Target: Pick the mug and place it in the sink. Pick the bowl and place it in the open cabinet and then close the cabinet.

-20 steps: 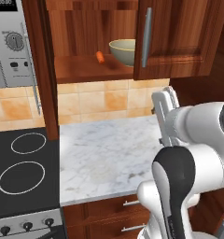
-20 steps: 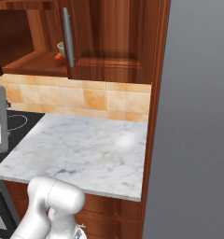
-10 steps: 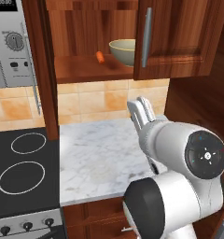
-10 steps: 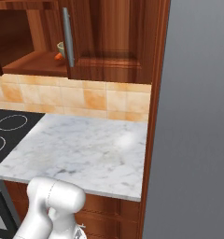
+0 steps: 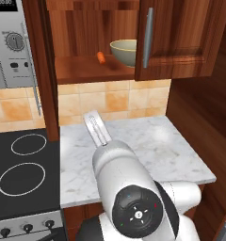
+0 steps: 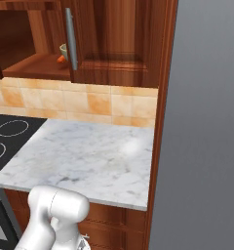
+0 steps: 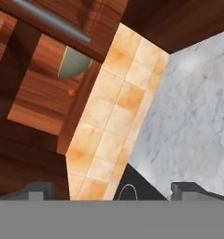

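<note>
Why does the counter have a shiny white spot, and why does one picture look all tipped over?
Left base view: a soft pale glare spot sits on the marble counter, and the bowl casts a shadow on the cabinet shelf. Right base view: the same glare shows near the wall. Hand view: the camera rolls with the hand, so everything tilts; the open gripper frames the bottom.

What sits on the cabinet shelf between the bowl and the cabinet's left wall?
In the left base view, a small orange object lies on the shelf just left of the bowl. The rest of the shelf toward the left wall is bare wood.
</note>
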### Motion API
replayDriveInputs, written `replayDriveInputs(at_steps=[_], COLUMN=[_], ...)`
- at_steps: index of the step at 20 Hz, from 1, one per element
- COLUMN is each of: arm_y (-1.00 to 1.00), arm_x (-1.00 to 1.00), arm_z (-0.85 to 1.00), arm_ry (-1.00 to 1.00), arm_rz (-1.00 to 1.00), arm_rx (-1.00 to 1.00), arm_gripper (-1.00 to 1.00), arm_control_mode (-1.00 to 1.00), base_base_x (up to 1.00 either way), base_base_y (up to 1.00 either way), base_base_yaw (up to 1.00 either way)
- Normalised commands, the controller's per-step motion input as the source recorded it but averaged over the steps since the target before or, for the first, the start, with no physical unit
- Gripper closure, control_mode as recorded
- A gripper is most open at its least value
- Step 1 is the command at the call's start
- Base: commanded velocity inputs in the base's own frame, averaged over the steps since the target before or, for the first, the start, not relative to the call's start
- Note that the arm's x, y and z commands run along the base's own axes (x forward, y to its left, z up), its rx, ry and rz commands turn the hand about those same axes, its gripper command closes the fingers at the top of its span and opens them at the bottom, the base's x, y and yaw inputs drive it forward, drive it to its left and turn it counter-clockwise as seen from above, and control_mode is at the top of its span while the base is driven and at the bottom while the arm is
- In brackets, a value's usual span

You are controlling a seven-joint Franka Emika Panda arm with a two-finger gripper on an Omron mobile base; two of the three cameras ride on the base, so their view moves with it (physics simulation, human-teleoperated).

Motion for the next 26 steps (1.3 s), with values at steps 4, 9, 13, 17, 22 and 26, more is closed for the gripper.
replayDriveInputs(at_steps=[4,9,13,17,22,26], arm_y=[0.83,0.73,0.59,0.34,0.45,0.34], arm_x=[-0.04,-0.11,-0.11,0.01,0.23,0.38], arm_z=[0.0,0.0,-0.05,-0.08,-0.24,-0.18], arm_ry=[-0.05,-0.01,0.0,0.0,0.0,0.0], arm_rz=[0.0,0.0,0.0,0.0,0.0,0.0], arm_rx=[0.0,0.0,0.02,0.04,0.07,0.07], arm_gripper=[-1.0,-1.0,-1.0,-1.0,-1.0,-1.0], arm_control_mode=[-1.0,-1.0,-1.0,-1.0,-1.0,-1.0], base_base_x=[0.0,0.0,0.0,0.0,0.0,0.0], base_base_y=[0.0,0.0,0.0,0.0,0.0,0.0], base_base_yaw=[0.0,0.0,0.0,0.0,0.0,0.0])
